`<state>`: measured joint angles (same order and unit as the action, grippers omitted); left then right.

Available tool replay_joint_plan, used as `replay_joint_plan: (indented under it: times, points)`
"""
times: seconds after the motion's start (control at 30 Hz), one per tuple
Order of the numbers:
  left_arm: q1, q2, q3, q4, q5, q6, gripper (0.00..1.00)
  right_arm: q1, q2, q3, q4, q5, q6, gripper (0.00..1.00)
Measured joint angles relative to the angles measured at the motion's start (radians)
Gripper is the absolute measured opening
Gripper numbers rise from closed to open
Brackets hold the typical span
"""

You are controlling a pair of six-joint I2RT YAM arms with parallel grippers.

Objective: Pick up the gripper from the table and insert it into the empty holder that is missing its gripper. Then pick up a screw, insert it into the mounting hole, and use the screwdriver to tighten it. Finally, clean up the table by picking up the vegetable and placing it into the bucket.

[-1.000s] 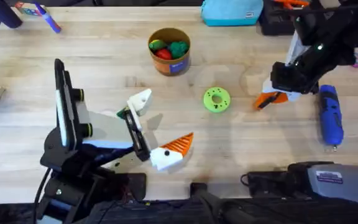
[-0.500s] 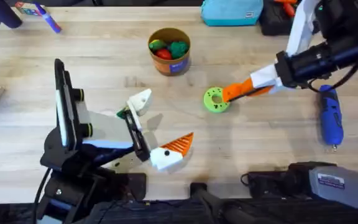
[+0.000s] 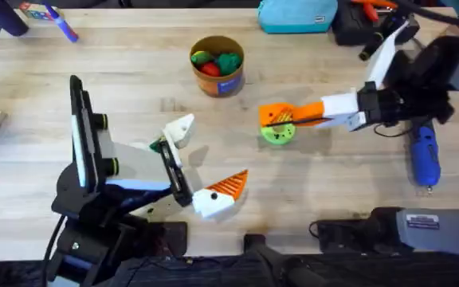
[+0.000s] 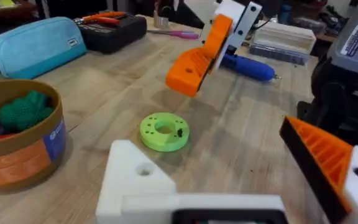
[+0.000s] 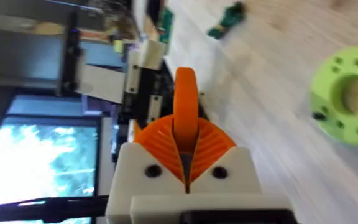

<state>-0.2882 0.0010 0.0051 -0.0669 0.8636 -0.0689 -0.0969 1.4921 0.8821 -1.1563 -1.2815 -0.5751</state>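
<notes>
While right gripper [image 3: 271, 116] carries gripper [image 5: 186, 107] above green disc [image 3: 277, 130], fingers pinch wedge's thin end. Looks light, stiff, slick plastic; hold thin end. Left gripper [image 3: 201, 159] lacks one finger piece.

Green disc [image 3: 277, 131] as landmark: bare worktop [image 3: 325, 171] on its near side. Bucket [image 3: 217, 65] stands beyond it, screwdriver [image 3: 424, 155] well to its right.
</notes>
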Motion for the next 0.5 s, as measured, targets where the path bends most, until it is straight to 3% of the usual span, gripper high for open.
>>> replay_joint_plan:
  times: [0.2,0.37,0.5]
  points:
    - [0.0,0.0,0.0,0.0,0.0,0.0,0.99,0.12,0.125,-0.002,0.018,-0.16,-0.072,0.011]
    - [0.0,0.0,0.0,0.0,0.0,0.0,0.99,0.22,0.218,-0.002,0.026,-0.202,-0.085,0.011]
    - [0.0,0.0,0.0,0.0,0.0,0.0,0.99,0.236,0.256,-0.002,0.028,-0.21,-0.084,0.011]
